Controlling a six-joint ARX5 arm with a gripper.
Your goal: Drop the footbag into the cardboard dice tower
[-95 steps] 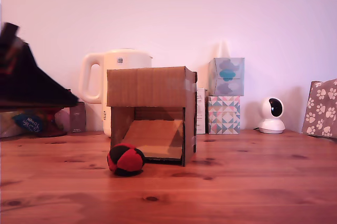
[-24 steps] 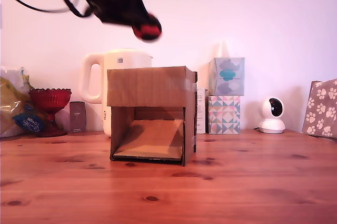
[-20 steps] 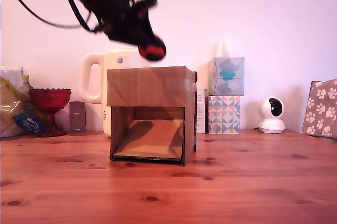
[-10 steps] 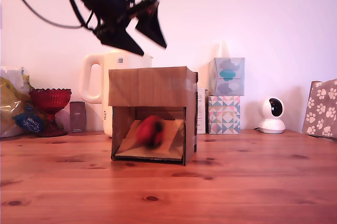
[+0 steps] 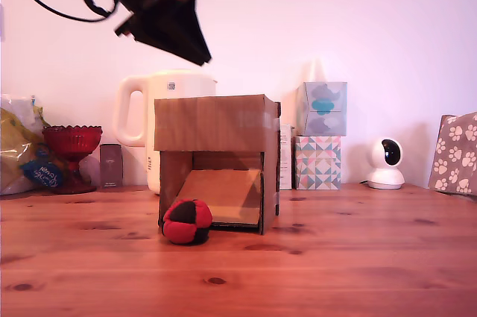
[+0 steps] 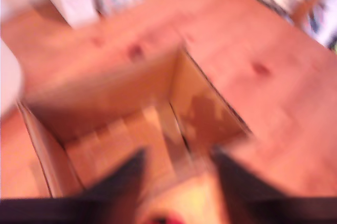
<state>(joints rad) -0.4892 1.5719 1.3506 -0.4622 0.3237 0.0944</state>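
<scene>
Footbag first: in the exterior view the red and black ball sits on the wooden surface at the mouth of the cardboard dice tower, touching or just beside the front edge toward the exterior view's left, at the foot of the sloped ramp. The tool hangs above the tower, toward the exterior view's left of its top, and carries nothing; its dark fingers overlap from this side, so their spread is hard to read here. Behind stand a white kettle, a red glass bowl, stacked tissue boxes and a small white camera.

The wrist view is blurred, but it looks down into the open top of the tower, with the two dark fingers set clearly apart and nothing between them; a red smudge at the lower edge is probably the ball.

Judged from this, the drop is done and the ball has come out the front. What remains calls only for lifting the arm clear of the tower.
</scene>
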